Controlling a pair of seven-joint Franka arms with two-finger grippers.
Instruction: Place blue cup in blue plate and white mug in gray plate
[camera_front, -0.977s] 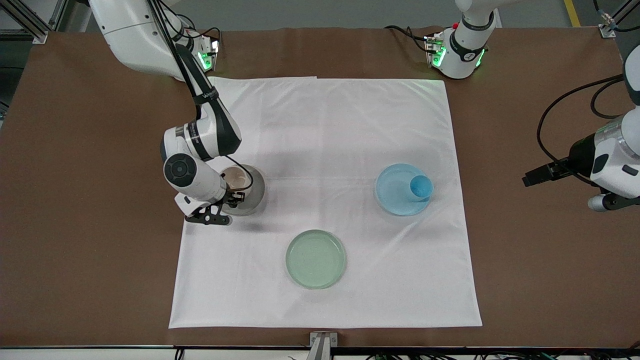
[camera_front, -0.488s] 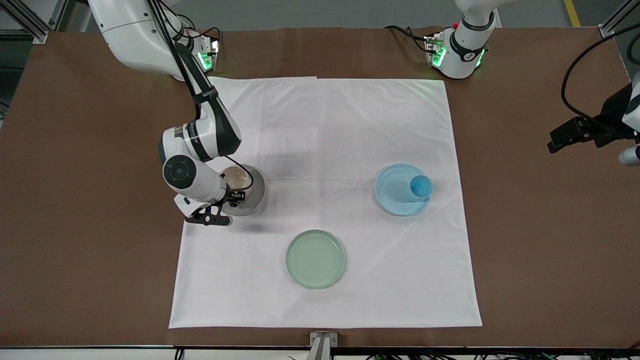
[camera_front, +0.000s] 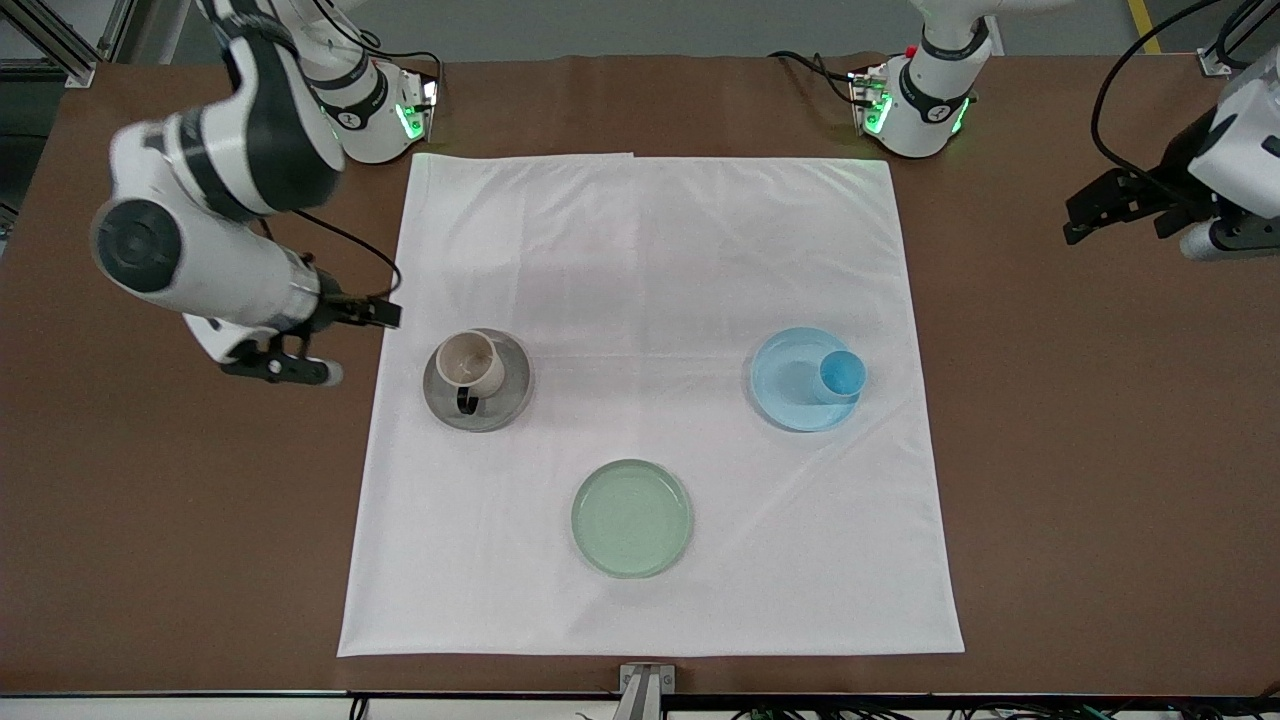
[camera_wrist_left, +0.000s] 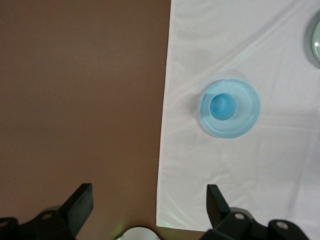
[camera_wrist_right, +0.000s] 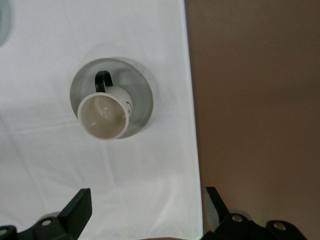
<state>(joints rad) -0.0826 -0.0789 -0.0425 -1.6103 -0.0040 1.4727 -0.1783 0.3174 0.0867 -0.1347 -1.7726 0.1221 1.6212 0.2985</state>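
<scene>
White mug (camera_front: 468, 364) upright on gray plate (camera_front: 508, 404), blue cup (camera_front: 842, 375) on blue plate (camera_front: 785, 385); both prob. light, rigid, slick, best pinched at rim w/ fingers; left gripper (camera_wrist_left: 150, 205) & right gripper (camera_wrist_right: 147, 207) splayed empty over bare worktop (camera_front: 1050, 500).

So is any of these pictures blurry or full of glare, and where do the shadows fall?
Front view: even light, no glare; soft grey shadow on the white cloth above the off-white mug on the round gray plate. Right wrist view: mug and plate slightly soft, the dark fingers at the edge blurred. Left wrist view: the small sky-blue cup in the light blue plate looks hazy.
</scene>
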